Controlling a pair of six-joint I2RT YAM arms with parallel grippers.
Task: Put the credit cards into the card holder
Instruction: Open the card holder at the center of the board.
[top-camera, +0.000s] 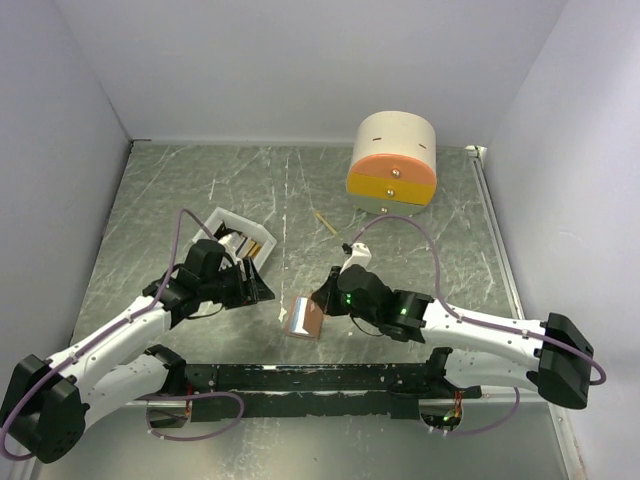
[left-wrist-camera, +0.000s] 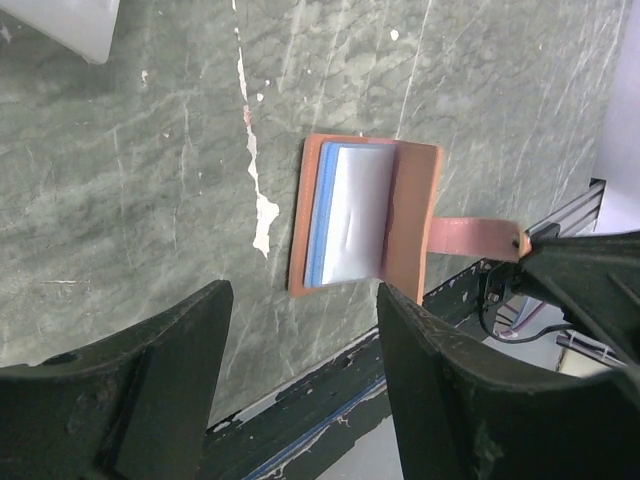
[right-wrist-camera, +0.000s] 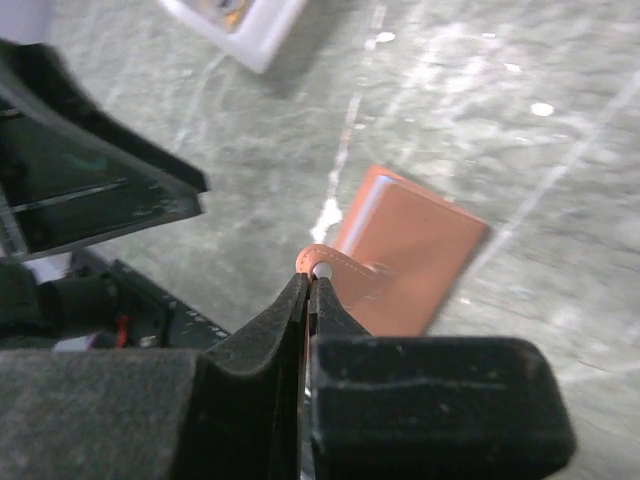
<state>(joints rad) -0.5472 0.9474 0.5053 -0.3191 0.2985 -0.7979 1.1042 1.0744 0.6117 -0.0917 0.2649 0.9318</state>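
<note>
The salmon-pink card holder (top-camera: 303, 317) lies on the table between my two grippers. In the left wrist view the card holder (left-wrist-camera: 412, 215) is spread open, with a light blue edge and a pale glossy face inside; I cannot tell whether that face is a card. My right gripper (right-wrist-camera: 310, 285) is shut on the holder's snap strap (right-wrist-camera: 335, 265) and holds it up off the card holder (right-wrist-camera: 415, 250). My left gripper (left-wrist-camera: 305, 290) hangs open and empty just short of the holder. Credit cards (top-camera: 247, 242), gold and dark, lie in the white tray (top-camera: 222, 218).
A round cream, orange and yellow drawer box (top-camera: 392, 165) stands at the back right. A thin wooden stick (top-camera: 325, 222) lies in front of it. The tray's corner (left-wrist-camera: 60, 25) shows at the upper left of the left wrist view. A black rail (top-camera: 310, 378) runs along the near edge.
</note>
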